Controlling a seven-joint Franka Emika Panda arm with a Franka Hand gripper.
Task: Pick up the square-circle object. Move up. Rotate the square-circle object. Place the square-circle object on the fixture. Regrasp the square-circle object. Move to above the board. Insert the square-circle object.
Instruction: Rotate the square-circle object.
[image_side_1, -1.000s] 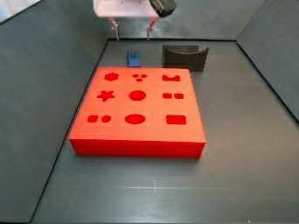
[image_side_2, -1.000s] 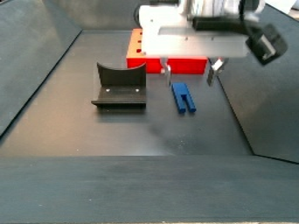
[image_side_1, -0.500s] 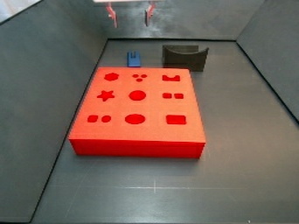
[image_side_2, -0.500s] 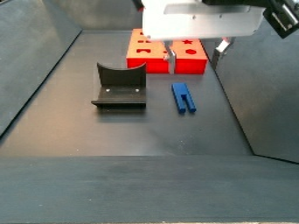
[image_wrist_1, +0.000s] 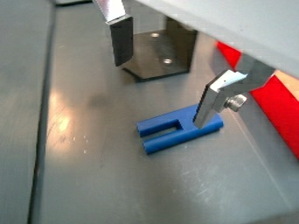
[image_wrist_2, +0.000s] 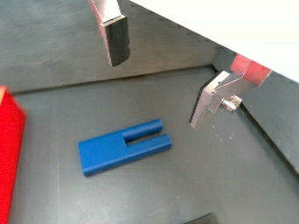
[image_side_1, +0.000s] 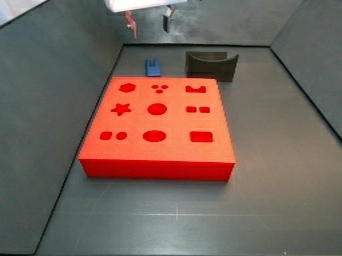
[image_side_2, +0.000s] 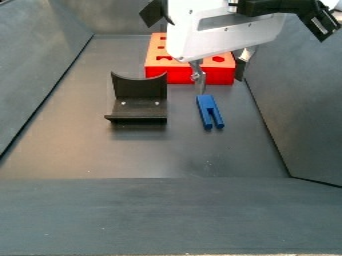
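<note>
The jaws (image_wrist_1: 167, 63) hang wide apart and hold nothing. The square-circle object (image_wrist_2: 122, 147) lies flat on the dark floor, right under the gap between the two fingers (image_wrist_2: 114, 37). It probably lies there so the jaws can drop down and pinch it. The fixture (image_side_2: 136, 99) stands just beside the blue piece, well below the jaws. The board (image_side_1: 156, 126) sits near too, waiting for later.
</note>
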